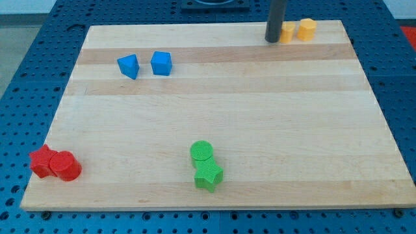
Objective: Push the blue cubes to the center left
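Tip (pixel 273 41) down on the wooden board (pixel 227 117) at the view's top right, touching or just beside the near yellow block (pixel 286 31), partly hidden behind the rod, with a second yellow block (pixel 307 29) to its right; bare rod only, nothing to open or close, nothing pressed along by it as far as can be judged. Blue cubes at the view's upper left: left blue cube (pixel 129 65) and right blue cube (pixel 161 63) side by side, close but apart, well away from the tip. Probably parked far off, no push begun. Red blocks (pixel 55 164) at bottom left, green blocks (pixel 206 166) at bottom centre, both clear of any likely path downward to centre left.
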